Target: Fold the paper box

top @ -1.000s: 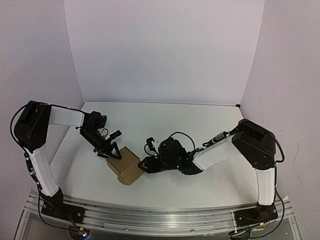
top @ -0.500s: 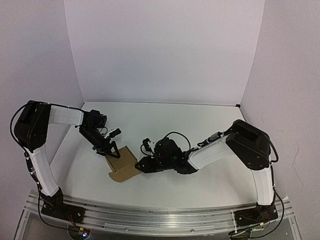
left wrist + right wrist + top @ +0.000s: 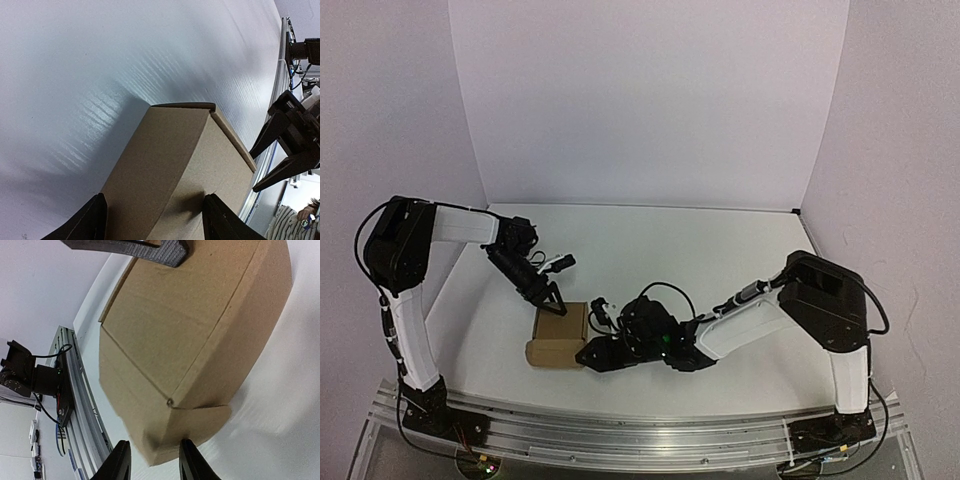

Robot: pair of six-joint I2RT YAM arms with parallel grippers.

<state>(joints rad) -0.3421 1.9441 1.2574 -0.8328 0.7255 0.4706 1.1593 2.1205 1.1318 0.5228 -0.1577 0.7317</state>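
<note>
Over the last second the paper box (image 3: 558, 335) has swung square on the white tabletop (image 3: 720, 260). Its lid now looks closed, so the folding seems nearly done. Your left claw (image 3: 549, 302), spread wide and holding nothing, presses on the box's far edge. Your right claw (image 3: 588, 356), half open, straddles the box's near right corner without gripping it. A small end flap (image 3: 200, 422) juts out there, unfinished.

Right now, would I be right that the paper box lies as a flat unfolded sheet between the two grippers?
Not flat: the top external view shows the paper box folded up into a squarish box, lying between the left gripper and the right gripper.
</note>
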